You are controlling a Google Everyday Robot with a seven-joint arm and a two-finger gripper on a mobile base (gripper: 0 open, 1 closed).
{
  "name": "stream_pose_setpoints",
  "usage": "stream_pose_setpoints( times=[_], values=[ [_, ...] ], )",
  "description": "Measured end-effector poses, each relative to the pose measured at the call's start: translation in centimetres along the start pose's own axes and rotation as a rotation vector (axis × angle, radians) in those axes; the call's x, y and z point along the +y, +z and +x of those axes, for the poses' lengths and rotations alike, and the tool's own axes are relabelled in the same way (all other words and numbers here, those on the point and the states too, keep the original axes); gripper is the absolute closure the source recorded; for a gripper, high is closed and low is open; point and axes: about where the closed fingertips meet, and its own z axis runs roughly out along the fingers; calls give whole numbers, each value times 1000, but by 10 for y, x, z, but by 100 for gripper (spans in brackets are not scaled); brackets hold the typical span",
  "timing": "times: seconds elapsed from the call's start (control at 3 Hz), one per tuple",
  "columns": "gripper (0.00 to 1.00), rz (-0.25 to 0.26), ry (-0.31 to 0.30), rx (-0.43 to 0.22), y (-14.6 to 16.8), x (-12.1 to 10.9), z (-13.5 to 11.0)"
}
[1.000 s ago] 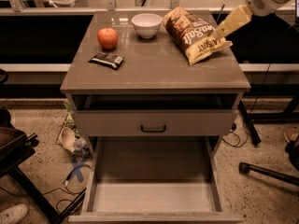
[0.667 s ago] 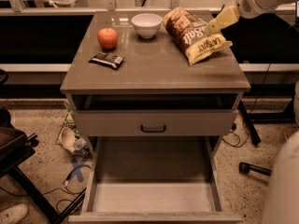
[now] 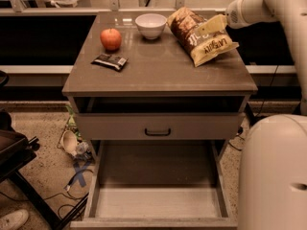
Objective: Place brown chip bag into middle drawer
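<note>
Gripper (image 3: 206, 27) at brown chip bag (image 3: 191, 43), lettering unreadable

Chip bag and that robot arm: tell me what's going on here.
The robot's arm reaches in from the right, and its hand is at the chip bag, which rests on the back right of the cabinet top. Below, the drawer is pulled out toward the camera, and the bag is not in it yet. An apple, a bowl and a black wrapper sit apart from the hand on the same top.
</note>
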Motion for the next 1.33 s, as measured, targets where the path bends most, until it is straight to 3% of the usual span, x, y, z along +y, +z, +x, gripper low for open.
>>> stream_pose_setpoints(
  times=[0.33,1.0,1.33],
  values=[
    [0,-69,59,-32,33,7,11],
    [41,-213,156,-80,83,37,23],
    [64,-218,158,-79,87,39,23]
  ],
)
